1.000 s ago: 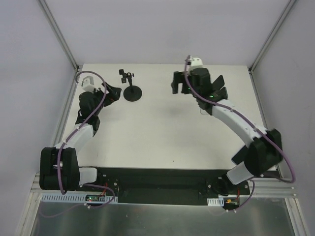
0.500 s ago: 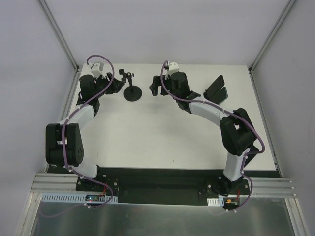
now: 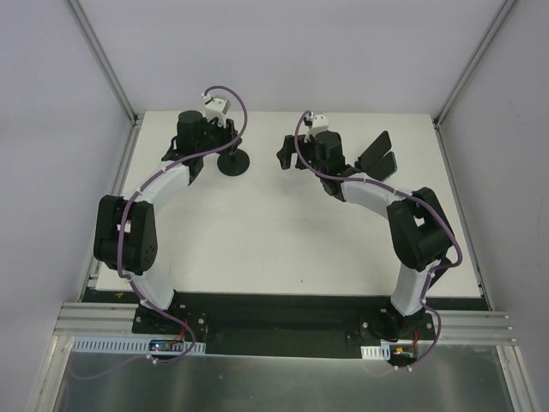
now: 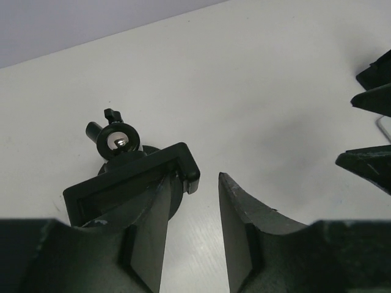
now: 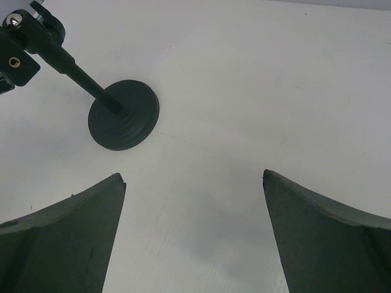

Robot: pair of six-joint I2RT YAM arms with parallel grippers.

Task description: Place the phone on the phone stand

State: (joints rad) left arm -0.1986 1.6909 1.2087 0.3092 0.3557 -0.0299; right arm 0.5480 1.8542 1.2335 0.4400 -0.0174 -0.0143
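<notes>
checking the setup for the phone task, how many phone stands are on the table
1. The phone stand is near the table's far edge, left of centre. No other shows, though parts of the table are covered.

"What colour is the phone stand (image 3: 233,162)?"
"Plain black. So is the phone (image 3: 376,153)."
"And the bench (image 3: 257,232)?"
"White, unpatterned. The arms' cables (image 3: 220,87) are purple."
</notes>
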